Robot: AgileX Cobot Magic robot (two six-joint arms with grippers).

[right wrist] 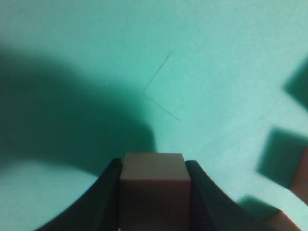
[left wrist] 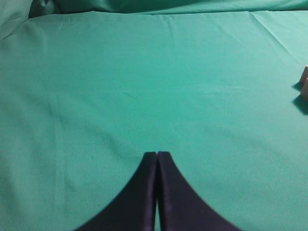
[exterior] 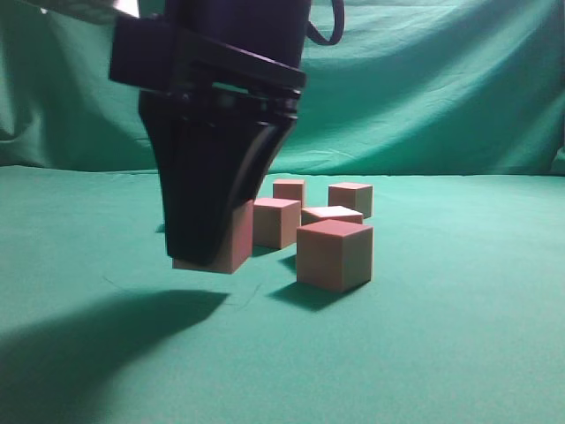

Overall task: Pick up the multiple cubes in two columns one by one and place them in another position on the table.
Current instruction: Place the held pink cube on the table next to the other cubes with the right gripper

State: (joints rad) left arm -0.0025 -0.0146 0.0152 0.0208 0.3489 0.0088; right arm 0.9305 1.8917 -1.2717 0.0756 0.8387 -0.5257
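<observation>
We see our right gripper point(exterior: 207, 252) hanging fingers-down at the left of the exterior view, its black jaws clamped on either side of a cube point(right wrist: 153, 192) that it holds clear of the cloth. Our left gripper point(left wrist: 157, 156) shows only in its own wrist view, its two dark fingers point(left wrist: 139, 192) pressed together, tips touching, with nothing between them.

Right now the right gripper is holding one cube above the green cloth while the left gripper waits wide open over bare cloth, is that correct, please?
Not quite: the left gripper is shut, its fingers pressed together over bare green cloth, as the left wrist view shows. The rest holds: the right gripper grips one cube clear of the cloth.
</observation>
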